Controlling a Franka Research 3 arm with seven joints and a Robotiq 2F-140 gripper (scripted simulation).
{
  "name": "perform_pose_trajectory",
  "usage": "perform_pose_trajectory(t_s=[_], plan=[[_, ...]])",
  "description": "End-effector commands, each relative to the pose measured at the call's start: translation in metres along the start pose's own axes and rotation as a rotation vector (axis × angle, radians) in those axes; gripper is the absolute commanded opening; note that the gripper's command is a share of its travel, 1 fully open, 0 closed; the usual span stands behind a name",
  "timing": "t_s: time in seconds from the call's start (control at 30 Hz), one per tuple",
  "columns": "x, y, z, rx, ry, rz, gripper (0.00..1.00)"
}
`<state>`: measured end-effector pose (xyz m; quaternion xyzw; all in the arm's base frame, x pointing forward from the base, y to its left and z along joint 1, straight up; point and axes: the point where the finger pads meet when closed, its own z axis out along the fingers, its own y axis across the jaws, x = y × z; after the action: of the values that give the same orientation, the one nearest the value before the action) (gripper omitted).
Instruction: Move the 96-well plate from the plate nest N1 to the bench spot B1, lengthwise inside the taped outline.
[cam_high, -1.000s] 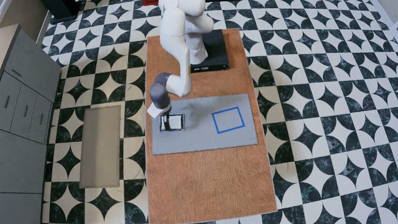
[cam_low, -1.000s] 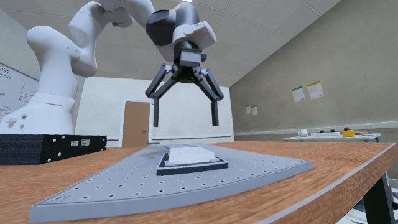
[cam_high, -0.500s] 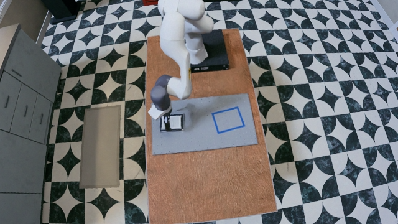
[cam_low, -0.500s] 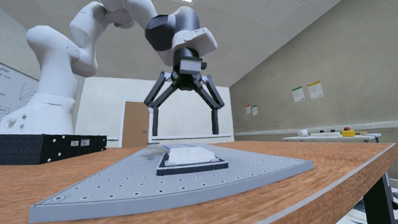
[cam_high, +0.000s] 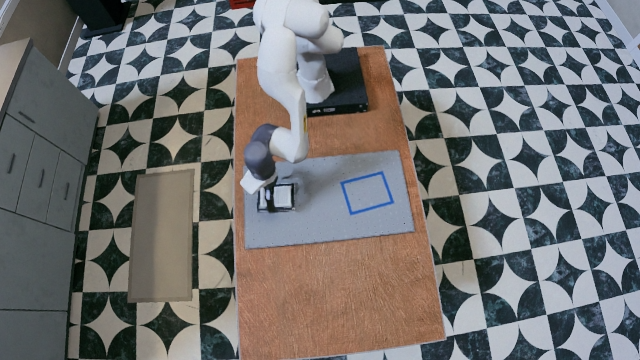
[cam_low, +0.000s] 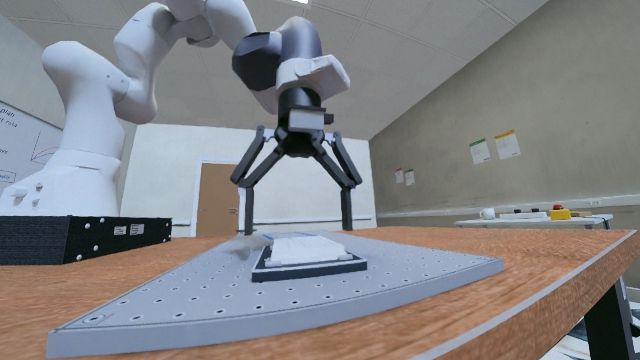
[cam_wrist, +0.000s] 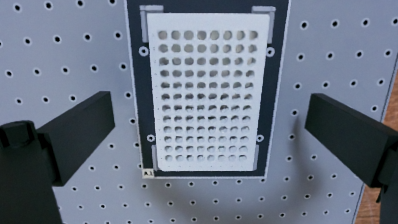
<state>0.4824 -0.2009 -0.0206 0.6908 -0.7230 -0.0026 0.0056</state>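
Table edge: in the exterior view the wooden table fills the bottom of the frame, its front lip running from lower centre up to the right edge.
Breadboard: a grey perforated breadboard lies flat on the wood, its near corner at lower left of the exterior view; from the top view it is a grey rectangle in the middle of the frame.
Plate nest N1: a dark flat plate nest sits on the breadboard at frame centre in the exterior view; in the wrist view it is the dark frame in the upper middle, with pale corner stops.
96-well plate: the white 96-well plate lies seated in the nest, long side running top to bottom of the wrist view, wells facing up.
Gripper: the gripper is spread fully wide and holds nothing; its dark fingers stand at the left and right edges of the wrist view, one on either side of the plate and apart from it. In the exterior view the fingertips hang just behind and above the plate.
Taped outline B1: a blue taped outline is on the breadboard right of centre in the top view, well apart from the nest.
Arm base: the white arm rises from a black base block at the left of the exterior view.
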Motion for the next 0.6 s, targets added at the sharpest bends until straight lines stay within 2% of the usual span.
perform_pose_trajectory(t_s=[0.0,0.57], plan=[[0.0008,-0.0022,0.0061,0.007,0.001,-0.004,1.0],[0.0008,-0.0022,0.0094,0.007,0.001,-0.004,1.0]])
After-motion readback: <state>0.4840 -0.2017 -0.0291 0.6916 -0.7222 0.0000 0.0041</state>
